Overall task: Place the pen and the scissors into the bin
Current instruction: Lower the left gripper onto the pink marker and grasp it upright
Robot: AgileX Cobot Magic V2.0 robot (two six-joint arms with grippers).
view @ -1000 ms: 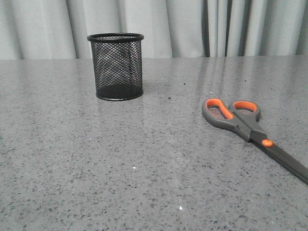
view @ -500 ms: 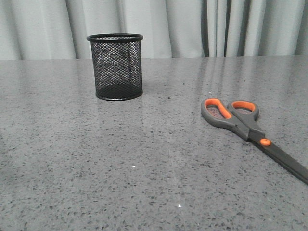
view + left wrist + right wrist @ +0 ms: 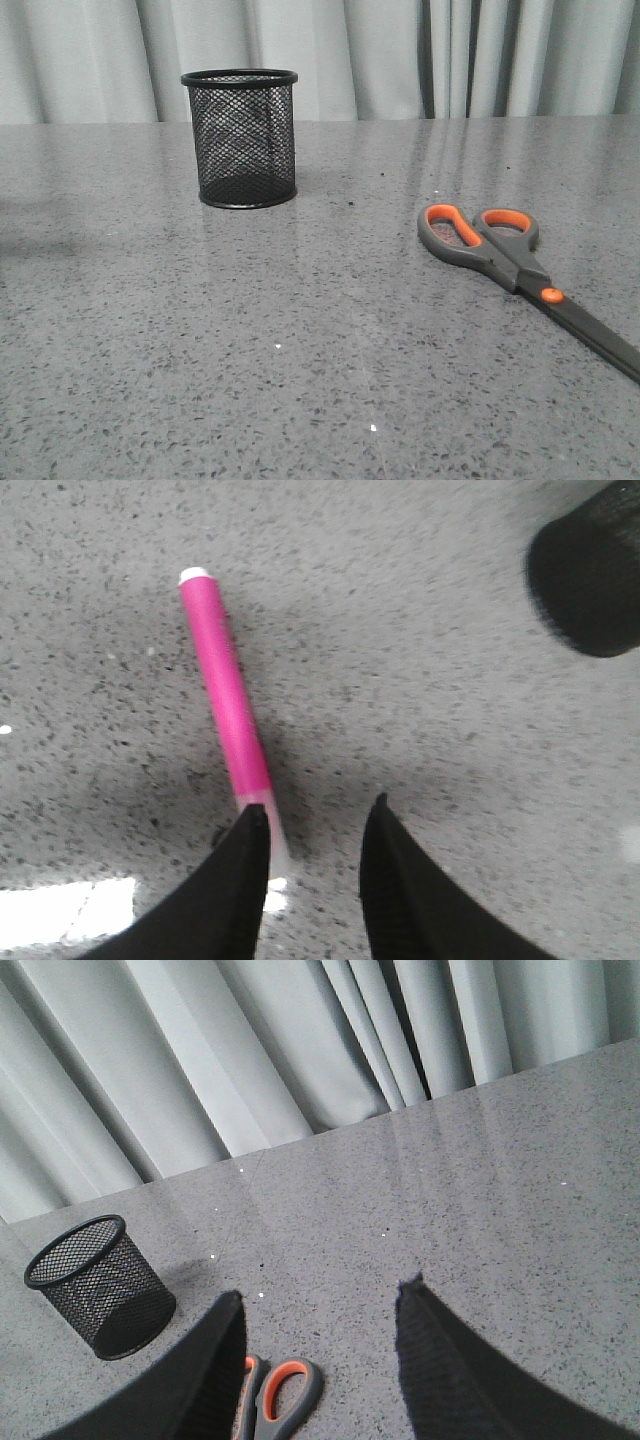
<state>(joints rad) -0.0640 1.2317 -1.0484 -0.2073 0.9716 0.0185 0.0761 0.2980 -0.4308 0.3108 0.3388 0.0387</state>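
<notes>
The pink pen (image 3: 225,695) lies flat on the grey table and shows only in the left wrist view, with its white tip pointing away from the fingers. My left gripper (image 3: 318,808) is open just above it. One fingertip (image 3: 252,830) covers the pen's near end, and the gap between the fingers is empty. The black mesh bin (image 3: 240,140) stands upright at the back left and looks empty; it also shows blurred in the left wrist view (image 3: 590,580). The scissors (image 3: 500,255) lie closed at the right. My right gripper (image 3: 322,1290) is open, on the near side of the scissors' orange loops (image 3: 290,1395).
Grey pleated curtains (image 3: 400,55) hang behind the table's far edge. The speckled grey tabletop (image 3: 300,350) stretches between bin and scissors. Neither arm shows in the front view. The bin also shows in the right wrist view (image 3: 95,1285).
A faint shadow has come onto the table's left side in the front view. The bin and scissors stay about where they were.
</notes>
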